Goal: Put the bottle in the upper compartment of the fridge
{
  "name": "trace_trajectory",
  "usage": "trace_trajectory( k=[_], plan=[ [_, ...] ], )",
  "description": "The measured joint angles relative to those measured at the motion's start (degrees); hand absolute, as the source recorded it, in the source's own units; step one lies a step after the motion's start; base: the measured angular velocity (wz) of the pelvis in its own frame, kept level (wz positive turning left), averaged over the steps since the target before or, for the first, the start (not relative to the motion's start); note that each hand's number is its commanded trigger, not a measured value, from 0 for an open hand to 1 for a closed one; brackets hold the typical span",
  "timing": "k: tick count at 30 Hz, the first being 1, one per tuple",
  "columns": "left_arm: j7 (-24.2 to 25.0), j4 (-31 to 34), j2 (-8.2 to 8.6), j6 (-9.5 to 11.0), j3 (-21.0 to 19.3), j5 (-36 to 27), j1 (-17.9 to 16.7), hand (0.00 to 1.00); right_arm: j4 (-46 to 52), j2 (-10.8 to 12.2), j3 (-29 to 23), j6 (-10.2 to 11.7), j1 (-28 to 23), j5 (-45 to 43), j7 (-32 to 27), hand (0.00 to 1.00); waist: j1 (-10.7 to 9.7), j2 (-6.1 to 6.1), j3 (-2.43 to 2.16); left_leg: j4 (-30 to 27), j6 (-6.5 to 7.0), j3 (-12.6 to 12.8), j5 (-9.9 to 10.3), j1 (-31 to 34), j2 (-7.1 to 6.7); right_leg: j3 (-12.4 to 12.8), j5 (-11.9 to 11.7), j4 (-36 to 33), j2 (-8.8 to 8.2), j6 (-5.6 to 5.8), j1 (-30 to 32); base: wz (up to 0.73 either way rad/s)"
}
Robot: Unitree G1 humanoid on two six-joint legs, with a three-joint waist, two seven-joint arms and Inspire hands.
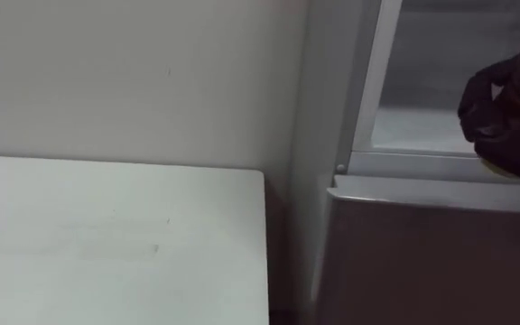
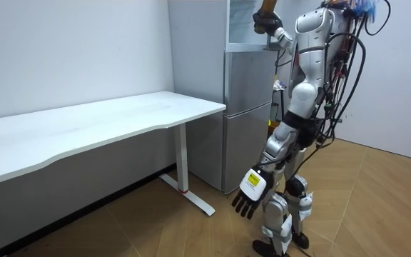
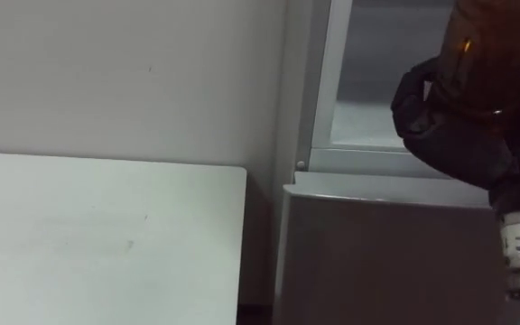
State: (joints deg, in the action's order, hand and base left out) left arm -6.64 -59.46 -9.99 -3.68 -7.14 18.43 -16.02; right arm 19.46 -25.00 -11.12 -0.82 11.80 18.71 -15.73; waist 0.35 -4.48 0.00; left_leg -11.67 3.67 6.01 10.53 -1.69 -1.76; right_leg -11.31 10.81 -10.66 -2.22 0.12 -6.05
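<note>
The right hand (image 3: 445,122) had its fingers curled round the amber bottle (image 3: 499,45), holding it at the mouth of the open upper fridge (image 3: 377,81) — the left hand (image 2: 249,194) hung relaxed by the leg. The bottle looked stiff, smooth and likely slippery — a firm grip round its body suited it best.

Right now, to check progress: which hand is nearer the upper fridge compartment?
Right. The right hand, curled round the brown bottle, is up at the upper fridge compartment; the left hand hangs open far below, near the lower fridge door.
</note>
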Motion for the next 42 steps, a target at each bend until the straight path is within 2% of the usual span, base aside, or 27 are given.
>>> trace_trajectory(
  k=[7, 9, 13, 16, 17, 21, 23, 30, 38, 40, 42],
  plan=[
    [0.0, -0.3, 0.07, -0.1, -2.2, 0.0, 0.0, 0.00, -8.5, 0.0, -0.1, -0.6, 1.9, 3.8, -3.3, 1.00, 1.0, -0.42, 0.24, 0.1, 0.00, 0.1, 0.0, 0.0, -0.02, 0.0, 0.0, 0.0, 0.03, 0.00, 0.1, 0.00],
    [0.0, -0.2, 0.09, -0.1, -2.2, 0.0, -0.1, 0.00, -11.5, 0.0, -0.2, -1.4, 3.0, 3.8, -5.5, 1.00, 1.7, -0.69, 0.36, 0.1, 0.00, 0.0, 0.0, 0.1, -0.01, 0.0, 0.0, -0.1, 0.03, 0.00, 0.1, 0.00],
    [-0.2, -0.1, 0.10, -0.5, -3.3, 0.0, -1.1, 0.00, -13.0, -0.1, -0.2, -3.6, 4.9, 3.7, -8.4, 1.00, 1.7, -0.99, 0.07, -0.1, 0.00, -0.1, 0.0, 0.9, 0.00, -0.2, 0.0, -0.1, 0.05, 0.00, 0.9, 0.01],
    [-0.4, 0.2, 0.13, -1.3, -5.7, 0.0, -1.5, 0.00, -16.6, -2.0, -0.2, -4.4, 9.1, 3.4, -10.4, 1.00, 1.6, -1.15, -0.08, -0.6, -0.03, -0.5, 0.0, 1.3, -0.03, -2.2, 0.0, -0.1, -0.14, 0.00, 1.0, 0.09],
    [-0.4, 0.7, 0.12, -1.4, -6.2, 0.0, -1.8, 0.00, -17.9, -3.5, -0.2, -4.9, 10.5, 3.4, -11.3, 1.00, 1.7, -1.24, -0.12, -0.6, -0.03, -0.8, 0.0, 1.4, -0.06, -3.4, 0.0, -0.1, -0.25, 0.00, 1.0, 0.11],
    [-0.4, 2.1, 0.11, -1.5, -6.4, 0.0, -2.6, 0.00, -25.6, -6.9, -0.2, -5.0, 17.2, 3.5, -12.2, 1.00, 1.8, -1.43, -0.15, -0.6, -0.04, -1.4, 0.0, 1.1, -0.09, -3.8, 0.0, 0.0, -0.21, 0.00, 0.3, 0.10],
    [-0.2, 2.1, 0.11, -2.0, -6.4, 0.0, -2.5, 0.00, -27.4, -7.1, -0.2, -5.1, 18.3, 3.4, -12.3, 1.00, 1.8, -1.50, -0.21, -0.6, -0.07, -1.6, 0.0, 1.0, -0.03, -3.9, 0.0, 0.0, -0.14, 0.00, 0.2, 0.06],
    [0.1, 2.1, 0.10, -3.4, -6.4, -0.1, -2.4, 0.00, -29.6, -7.1, -0.1, -6.6, 18.5, 3.6, -12.2, 1.00, 2.2, -1.45, -0.21, -1.1, -0.10, -1.6, 0.0, 1.5, -0.03, -4.6, 0.0, 0.0, -0.21, 0.00, 0.3, 0.00],
    [0.0, 2.1, 0.07, -3.6, -6.4, -0.1, -2.6, 0.00, -32.3, -7.2, -0.1, -7.7, 18.6, 4.1, -13.7, 1.00, 3.3, -1.43, -0.27, -1.9, -0.09, -1.7, 0.0, 2.5, -0.02, -4.6, -0.1, -0.1, -0.22, -0.13, 1.1, 0.00],
    [0.0, 2.1, 0.08, -3.6, -7.0, -0.1, -2.7, 0.00, -32.4, -7.2, -0.1, -8.3, 18.6, 4.3, -13.7, 1.00, 3.6, -1.43, -0.32, -1.7, -0.08, -1.8, 0.0, 2.6, -0.05, -4.7, -0.1, -0.1, -0.22, -0.13, 1.1, 0.03],
    [-0.4, 2.2, -0.06, -3.5, -8.6, -0.1, -2.8, 0.00, -32.6, -7.2, -0.1, -8.6, 18.6, 4.3, -14.4, 1.00, 3.7, -1.48, -0.60, -1.8, -0.09, -2.5, 0.0, 2.8, -0.12, -5.6, -0.1, -0.1, -0.26, -0.13, 0.9, 0.12]
  ],
)
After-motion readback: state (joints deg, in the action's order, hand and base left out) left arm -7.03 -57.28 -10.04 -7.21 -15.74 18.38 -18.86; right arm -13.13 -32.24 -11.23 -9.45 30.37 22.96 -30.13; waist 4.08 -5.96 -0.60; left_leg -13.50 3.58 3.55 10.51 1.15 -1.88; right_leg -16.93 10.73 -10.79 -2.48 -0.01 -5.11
